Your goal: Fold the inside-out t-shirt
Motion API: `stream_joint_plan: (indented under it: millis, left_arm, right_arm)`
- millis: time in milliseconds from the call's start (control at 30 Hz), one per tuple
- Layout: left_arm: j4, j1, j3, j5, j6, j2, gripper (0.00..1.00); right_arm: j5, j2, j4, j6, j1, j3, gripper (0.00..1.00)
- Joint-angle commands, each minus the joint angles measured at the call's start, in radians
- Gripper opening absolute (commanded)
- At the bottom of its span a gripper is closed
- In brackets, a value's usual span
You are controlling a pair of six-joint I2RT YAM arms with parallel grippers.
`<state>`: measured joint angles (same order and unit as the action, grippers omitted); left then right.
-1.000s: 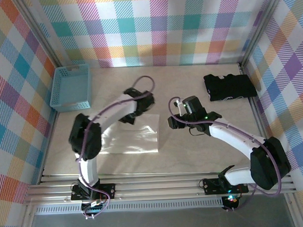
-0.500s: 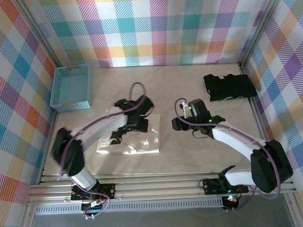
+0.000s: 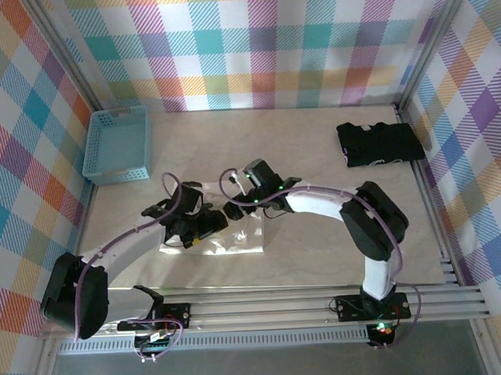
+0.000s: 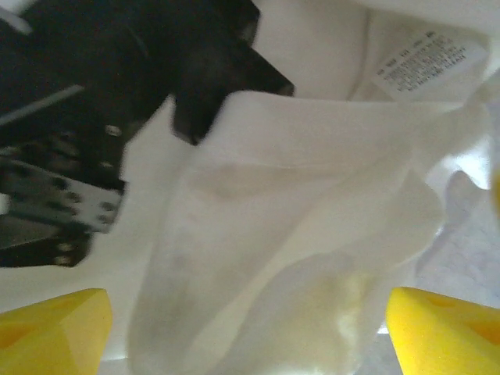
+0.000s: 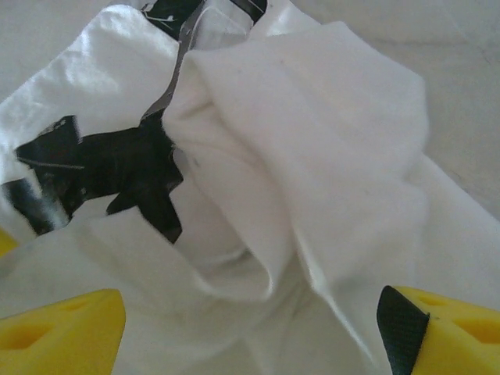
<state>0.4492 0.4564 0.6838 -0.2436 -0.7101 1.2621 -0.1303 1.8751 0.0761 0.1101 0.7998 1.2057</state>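
Note:
The inside-out t-shirt (image 3: 242,240) lies rumpled and white on the table in front of both arm bases, partly under the arms. My left gripper (image 3: 193,228) hangs over its left part. In the left wrist view, the left gripper (image 4: 250,334) is open, its yellow fingertips (image 4: 55,324) wide apart over a bunched fold of shirt (image 4: 312,211). The neck tag (image 4: 428,58) is at the top right. My right gripper (image 3: 236,209) reaches in from the right. Seen from its wrist, this gripper (image 5: 250,328) is open over a raised fold (image 5: 312,141).
A blue basket (image 3: 117,145) stands at the back left. A black folded garment (image 3: 381,143) lies at the back right. Plaid walls close the table on three sides. The two grippers are close together, and the right one shows as a black shape (image 4: 117,94) in the left wrist view.
The right arm swung left from mid-table onto the shirt and opened wider. The left gripper let go of the cloth, opened, and drew back toward the near left.

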Motion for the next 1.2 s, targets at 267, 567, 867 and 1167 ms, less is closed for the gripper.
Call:
stream_joint_plan:
  millis: [267,567,867,1167]
  left_arm:
    - [-0.338,0.047,-0.097,-0.130,-0.069,-0.056,0.89]
    - [-0.359,0.279,0.046,-0.051,0.084,0.102,0.89]
    - [-0.313,0.413,0.209,-0.061,0.233,0.233,0.89]
    - [-0.185,0.124,0.073,0.032,0.158,-0.121,0.88]
  right_arm:
    - [0.025,0.116,0.007,0.085,-0.060,0.125,0.74]
    - [-0.157,0.035,-0.077,0.334,-0.169,-0.017,0.54]
    - [-0.349,-0.058,-0.122,0.463,-0.319,-0.121,0.51]
    - [-0.264,-0.128,-0.044,0.169,-0.212,-0.088,0.71]
